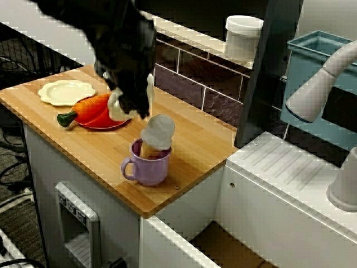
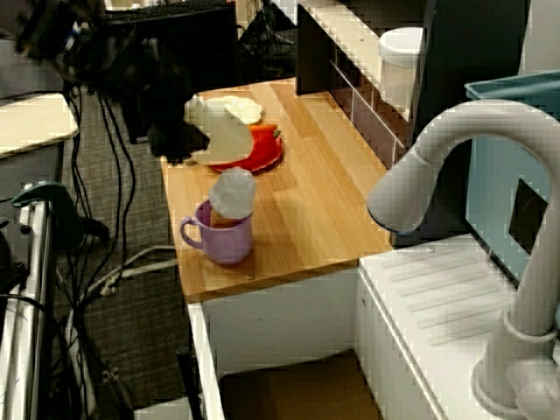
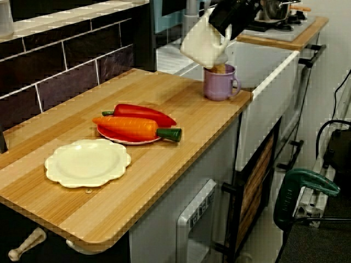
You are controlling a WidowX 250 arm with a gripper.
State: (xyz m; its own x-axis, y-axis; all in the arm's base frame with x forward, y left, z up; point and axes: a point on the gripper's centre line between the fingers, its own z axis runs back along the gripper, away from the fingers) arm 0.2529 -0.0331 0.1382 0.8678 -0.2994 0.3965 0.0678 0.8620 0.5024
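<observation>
Counter (image 1: 192, 139) of pale wood filling the left half of the front view, taken here from left to right. Farthest left, a cream scalloped plate (image 1: 67, 92), bare. Next to it, a red plate (image 1: 109, 125) carrying a carrot (image 1: 89, 109) with its green stalk end to the left and (plain only in the view along the counter) a red pepper (image 3: 145, 113) lying behind it. Above the red plate's right rim, the black gripper (image 1: 134, 111), smeared by blur, hanging with its black fingers (image 1: 117, 107) pointing down, a cream cup-like object held between them. Just below and to the right of those fingers, the cone (image 1: 157, 135): white scoop uppermost, tan wafer leaning inside a lilac mug (image 1: 149, 168) standing upright near the counter's front right corner, handle turned left. Scoop and held cream object very close; touching or not, impossible to tell. From the sink side, the same order: held cream object above and behind, scoop under it, mug lowest. Along the counter, the held cream object covering the scoop, only the wafer's top showing over the mug rim. Further right in the front view, a white sink unit (image 1: 290, 173) with ribbed drainer, a pale tap (image 1: 321, 89) arching over it, a white tub (image 1: 243, 36) up on the tiled ledge, a teal rack (image 1: 312, 56) behind. Writing: small marks on the grey oven panel (image 1: 74, 209) under the counter, too blurred to read.
</observation>
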